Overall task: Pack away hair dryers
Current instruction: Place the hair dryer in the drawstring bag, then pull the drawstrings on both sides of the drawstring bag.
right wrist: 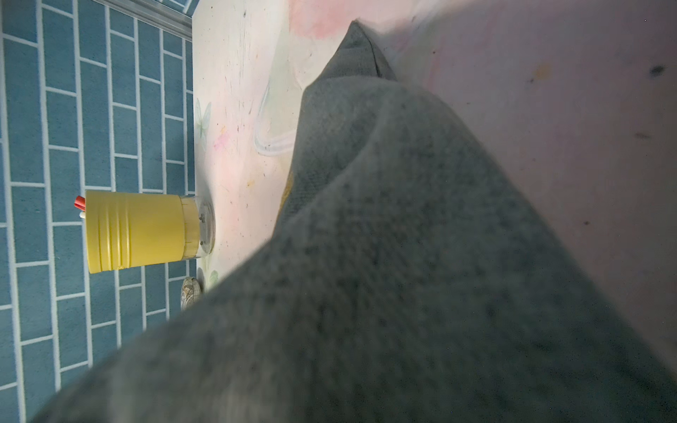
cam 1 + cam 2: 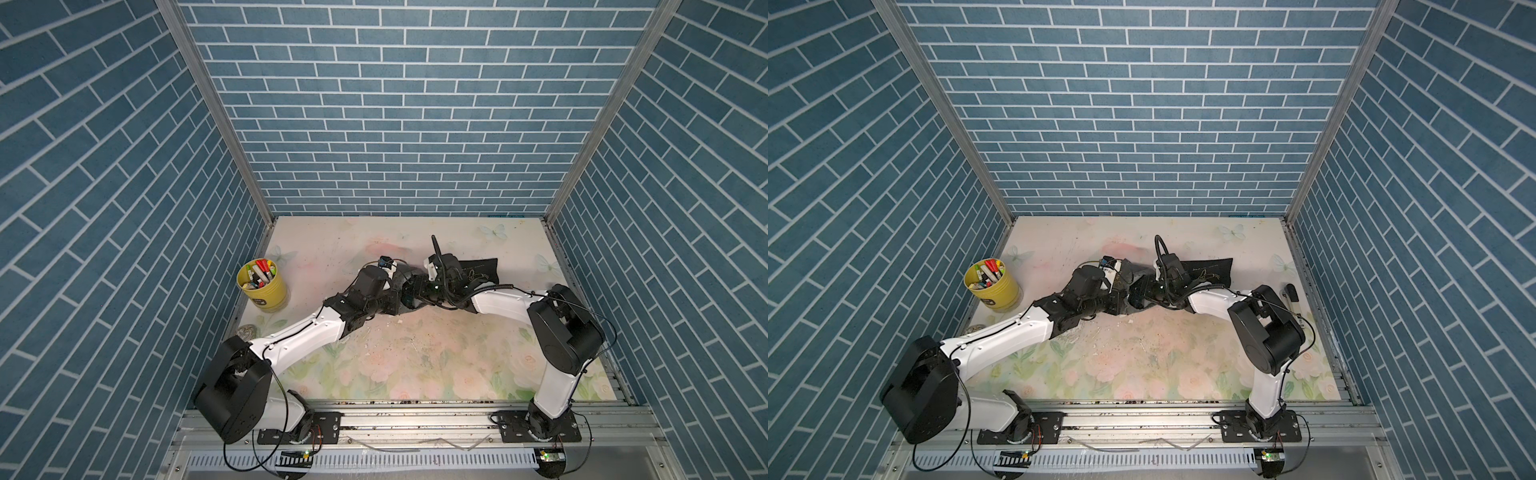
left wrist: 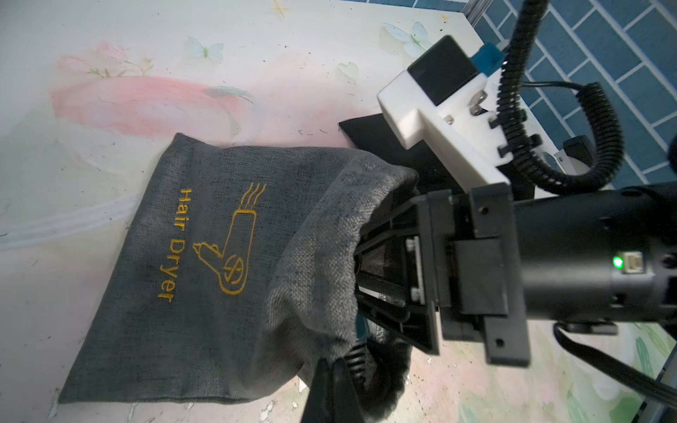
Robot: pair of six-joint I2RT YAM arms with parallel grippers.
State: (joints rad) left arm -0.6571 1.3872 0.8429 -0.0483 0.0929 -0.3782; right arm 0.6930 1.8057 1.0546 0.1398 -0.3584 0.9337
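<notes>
The left gripper clamps the rim of the grey pouch; the right gripper reaches inside it, jaws hidden. Rim best held high, mouth wide.

1. The dark teal hair dryer is almost wholly hidden. Only a thin teal sliver shows inside the open mouth of the grey pouch, at the lower centre of the left wrist view.
2. A ribbed stretch of coiled black cord shows just below that sliver, at the pouch's lower lip.
3. How this dryer lies inside the pouch cannot be told.
4. The pale hair dryer lies on the table near its right edge, at the centre right of a top view and well apart from the pouch. It has a light body with a dark end and is too small to show more.
</notes>
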